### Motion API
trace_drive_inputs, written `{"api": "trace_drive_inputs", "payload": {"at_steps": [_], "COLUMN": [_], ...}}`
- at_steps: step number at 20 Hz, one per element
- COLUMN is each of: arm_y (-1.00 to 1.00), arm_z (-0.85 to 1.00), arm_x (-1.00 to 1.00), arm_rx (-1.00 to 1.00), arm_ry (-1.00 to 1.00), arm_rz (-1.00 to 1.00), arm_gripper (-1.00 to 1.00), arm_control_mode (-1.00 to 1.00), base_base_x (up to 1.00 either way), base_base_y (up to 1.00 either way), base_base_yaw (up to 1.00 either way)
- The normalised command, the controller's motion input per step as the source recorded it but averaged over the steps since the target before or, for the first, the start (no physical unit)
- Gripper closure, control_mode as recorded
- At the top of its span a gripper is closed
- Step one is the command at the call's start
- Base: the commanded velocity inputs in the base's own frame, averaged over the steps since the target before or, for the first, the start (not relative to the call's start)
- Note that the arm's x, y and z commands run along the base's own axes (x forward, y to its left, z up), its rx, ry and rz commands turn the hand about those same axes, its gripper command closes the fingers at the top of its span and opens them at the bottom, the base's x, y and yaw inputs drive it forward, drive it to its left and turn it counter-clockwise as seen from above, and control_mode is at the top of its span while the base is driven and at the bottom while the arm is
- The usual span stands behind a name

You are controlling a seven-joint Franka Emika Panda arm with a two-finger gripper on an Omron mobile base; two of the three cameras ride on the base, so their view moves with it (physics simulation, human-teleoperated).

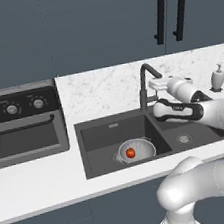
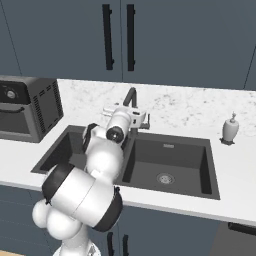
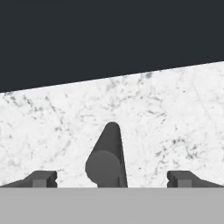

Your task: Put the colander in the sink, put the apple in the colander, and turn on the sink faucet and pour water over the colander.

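Down in the left basin of the sink [image 1: 100, 141], one colander [image 1: 137, 150] sits with one apple [image 1: 131, 153] inside it, so the water step is what remains. Behind the divider stands the single sink faucet [image 1: 145, 81], and the claw [image 3: 112, 180] is at it, jaws spread wide with the dark spout [image 3: 107, 158] between them, gripping nothing. The likely slip: closing off-centre could skid off the spout, or the spout may pour outside the colander. On the desk [image 1: 96, 91] stand one soap dispenser [image 1: 217, 78] and one oven [image 1: 22, 121].
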Motion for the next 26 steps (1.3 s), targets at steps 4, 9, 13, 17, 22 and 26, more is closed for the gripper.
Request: {"api": "trace_drive_inputs", "payload": {"at_steps": [4, 9, 13, 17, 22, 26], "arm_y": [0.13, 0.13, 0.09, 0.02, 0.0, 0.0], "arm_z": [0.0, 0.0, 0.0, 0.04, 0.08, 0.07], "arm_x": [0.17, 0.14, 0.14, 0.15, 0.05, 0.0], "arm_rx": [0.0, 0.0, 0.0, 0.0, 0.0, 0.0], "arm_ry": [0.0, 0.0, 0.0, 0.0, 0.0, 0.0], "arm_rz": [-0.03, -0.02, -0.01, 0.0, 0.0, 0.0], "arm_gripper": [-1.0, -1.0, -1.0, -1.0, -1.0, -1.0], "arm_control_mode": [-1.0, -1.0, -1.0, -1.0, -1.0, -1.0], "base_base_x": [0.0, 0.0, 0.0, 0.0, 0.0, 0.0], "base_base_y": [0.0, 0.0, 0.0, 0.0, 0.0, 0.0], "base_base_yaw": [0.0, 0.0, 0.0, 0.0, 0.0, 0.0]}}
